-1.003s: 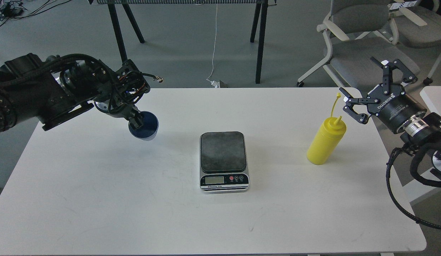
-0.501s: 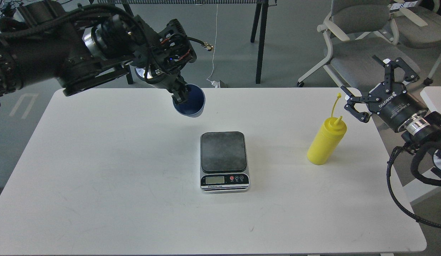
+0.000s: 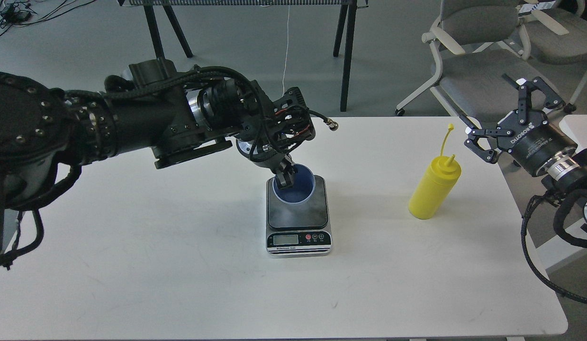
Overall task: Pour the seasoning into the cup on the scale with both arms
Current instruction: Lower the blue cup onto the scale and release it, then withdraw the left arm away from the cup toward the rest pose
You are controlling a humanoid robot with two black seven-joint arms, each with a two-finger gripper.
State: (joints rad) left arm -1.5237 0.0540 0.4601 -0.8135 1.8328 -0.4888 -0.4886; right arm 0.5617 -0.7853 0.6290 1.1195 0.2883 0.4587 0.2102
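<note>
- Right now the left gripper (image 3: pixel 284 179) has its jaws clenched on the far-left rim of the cup (image 3: pixel 294 189), one finger inside the blue bowl, with the cup at the far end of the scale (image 3: pixel 298 215); whether its base sits fully on the platform I cannot tell.
- Likely risk: the cup is off-centre toward the back edge, so letting go while it is tilted or hovering could tip it onto the surface (image 3: pixel 179 265).
- Pulling the inner finger out at an angle could drag the light cup along.
- On the other side, the right gripper (image 3: pixel 499 118) hangs with jaws spread wide, near the seasoning (image 3: pixel 434 189) but apart from it; a high or careless grasp could topple the tall bottle or catch its thin cap strap.
- Squeezing that soft-looking yellow plastic too hard might squirt early.
- Materials: tapered blue cup, matte dark-grey platform with silver front, smooth white surface, cone nozzle on the bottle.
</note>
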